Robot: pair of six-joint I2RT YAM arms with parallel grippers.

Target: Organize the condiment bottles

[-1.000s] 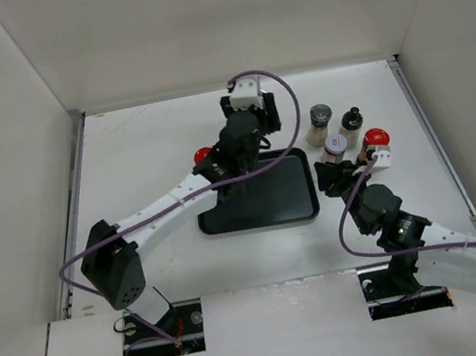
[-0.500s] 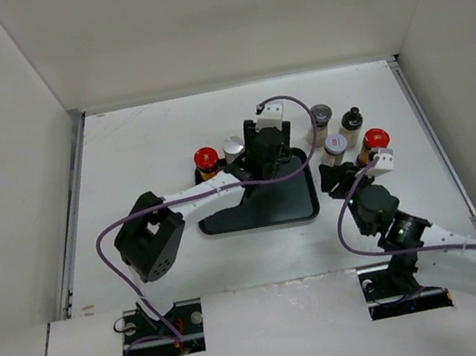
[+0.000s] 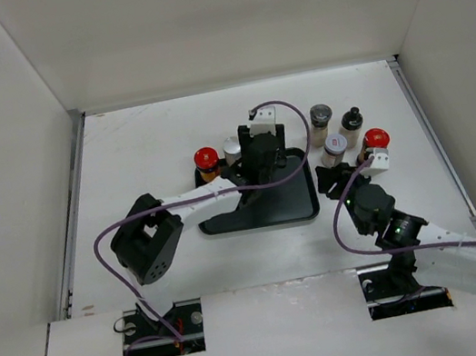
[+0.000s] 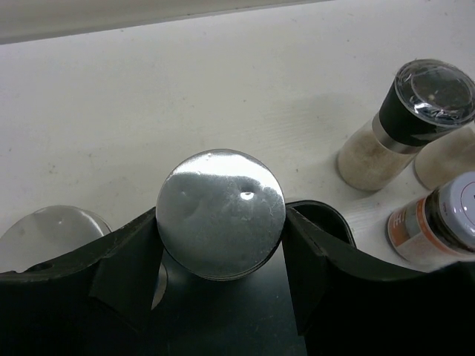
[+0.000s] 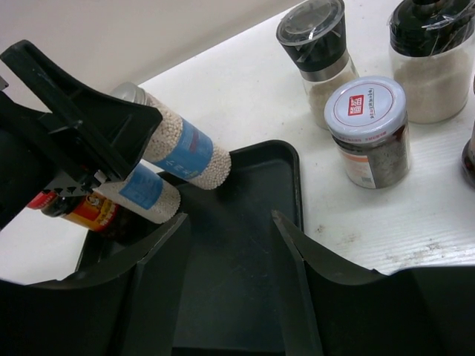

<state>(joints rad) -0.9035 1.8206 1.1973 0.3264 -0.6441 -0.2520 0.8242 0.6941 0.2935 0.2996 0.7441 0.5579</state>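
Jaws of the left gripper (image 4: 223, 248) pinch the silver-lidded blue-banded shaker (image 4: 220, 213), tilted above the black tray (image 3: 267, 211) at its 12 o'clock edge. The right gripper (image 5: 226, 259) hangs part-open and empty at the tray's 3 o'clock edge.

On a white table (image 3: 139, 140), a flat black tray (image 3: 270, 204) is laid near the middle. In the tray's far left corner, a red-capped bottle (image 3: 206, 159) and a silver-lidded jar (image 3: 232, 149) are stood. Between the tray and the right edge, a grey-lidded grinder (image 3: 320, 115), a black-capped bottle (image 3: 352, 118), a white-lidded jar (image 3: 336, 143) and a second red-capped bottle (image 3: 376, 138) are grouped closely.
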